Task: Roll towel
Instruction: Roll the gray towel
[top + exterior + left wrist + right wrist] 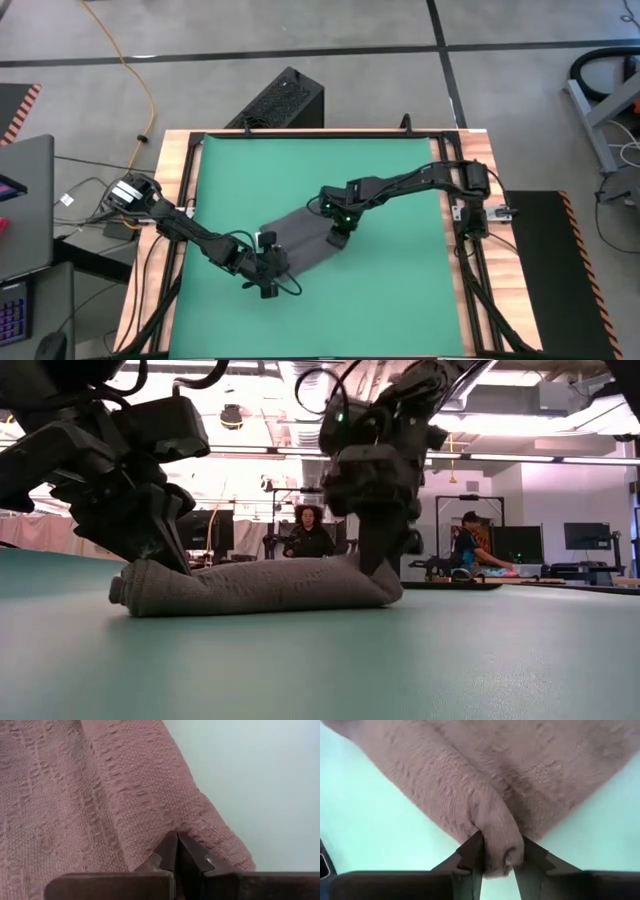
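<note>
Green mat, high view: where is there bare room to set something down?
Bare: the green mat between the towel and its edges, widest along the far edge and right side. Crowded: mid-mat, where the left pincer and right pincer meet the towel.

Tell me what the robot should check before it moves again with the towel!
1. Towel lies on the green mat, not hanging off an edge: ok.
2. Left end effector pinched shut on the towel's edge: ok.
3. Right end effector has a fold of towel between its fingers: ok, but the fingers stand a little apart, so whether it grips tightly: cannot tell.
4. Towel rolled up: partly; the low view shows a rounded roll at one end, the rest lies flatter: not ok yet.
5. The two arms clear of each other: ok, they sit at opposite ends of the towel.
</note>
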{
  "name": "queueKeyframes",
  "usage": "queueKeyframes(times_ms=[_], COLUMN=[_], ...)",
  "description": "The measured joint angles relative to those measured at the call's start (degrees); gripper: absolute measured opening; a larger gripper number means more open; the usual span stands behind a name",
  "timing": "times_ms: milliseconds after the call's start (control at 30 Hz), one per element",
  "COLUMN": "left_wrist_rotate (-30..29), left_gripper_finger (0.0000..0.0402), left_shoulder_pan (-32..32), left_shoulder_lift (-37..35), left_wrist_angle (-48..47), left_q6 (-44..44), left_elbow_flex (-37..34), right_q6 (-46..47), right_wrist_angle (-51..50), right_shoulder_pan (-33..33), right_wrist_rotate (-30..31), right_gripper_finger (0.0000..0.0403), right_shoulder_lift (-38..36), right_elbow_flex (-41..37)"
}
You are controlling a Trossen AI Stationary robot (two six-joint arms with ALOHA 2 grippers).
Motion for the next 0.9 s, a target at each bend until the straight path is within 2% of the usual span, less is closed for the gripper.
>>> queueKeyframes(times_ms=[133,300,433,567,700,900], left_wrist_rotate=[0.0,0.2,0.4,0.8,2.8,6.3], left_gripper_finger=[0.0000,0.0000,0.0000,0.0000,0.0000,0.0000], left_shoulder_pan=[0.0,0.0,0.0,0.0,1.0,1.6], left_shoulder_lift=[0.0,0.0,0.0,0.0,0.0,-0.1], left_wrist_angle=[-0.2,-0.4,-1.5,-1.6,-2.9,-6.2], left_q6=[0.3,0.4,2.3,9.7,15.5,24.5], left_elbow_flex=[0.0,0.0,0.0,0.0,0.1,0.2], right_q6=[-2.8,-8.5,-22.8,-38.9,-44.8,-45.4], right_wrist_angle=[-2.7,-7.4,-1.6,3.8,11.1,19.8], right_shoulder_pan=[-0.4,-0.5,1.8,5.2,6.7,3.8], right_wrist_rotate=[6.1,10.9,11.0,10.9,14.0,14.9], right_gripper_finger=[0.0119,0.0119,0.0119,0.0119,0.0111,0.0082], right_shoulder_lift=[-2.9,-5.0,-9.7,-12.7,-10.8,-3.1], right_elbow_flex=[0.0,-0.1,-0.1,0.1,0.0,-0.2])
